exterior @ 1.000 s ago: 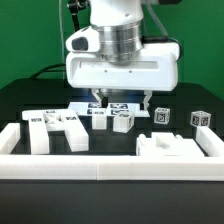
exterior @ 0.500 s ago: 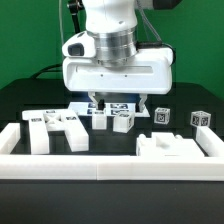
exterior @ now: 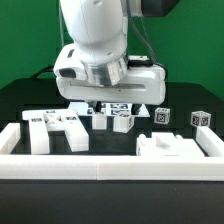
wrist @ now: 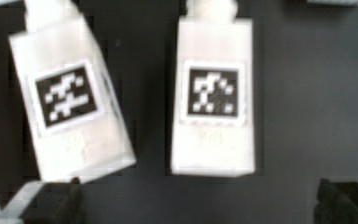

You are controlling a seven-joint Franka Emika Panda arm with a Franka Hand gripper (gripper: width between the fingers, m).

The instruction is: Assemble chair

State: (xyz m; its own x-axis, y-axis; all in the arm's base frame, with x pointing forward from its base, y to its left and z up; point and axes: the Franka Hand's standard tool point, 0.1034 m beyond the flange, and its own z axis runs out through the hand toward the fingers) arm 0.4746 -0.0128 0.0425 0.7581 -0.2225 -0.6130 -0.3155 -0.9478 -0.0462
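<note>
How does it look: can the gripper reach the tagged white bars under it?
Probably yes. The gripper hangs open above one tagged bar and its neighbour, with nothing covering them; only the narrow gap between them looks tight.

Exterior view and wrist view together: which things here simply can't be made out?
- Exterior view: the fingertips of the gripper are lost between the arm's white housing and the small pieces; whether they touch cannot be told.
- Exterior view: the border wall hides the foot of the slotted piece.
- Exterior view: the tag on the rightmost cube is too small to read.
- Wrist view: one tagged bar and its neighbour run off the picture's edge, and their tags are blurred.
</note>
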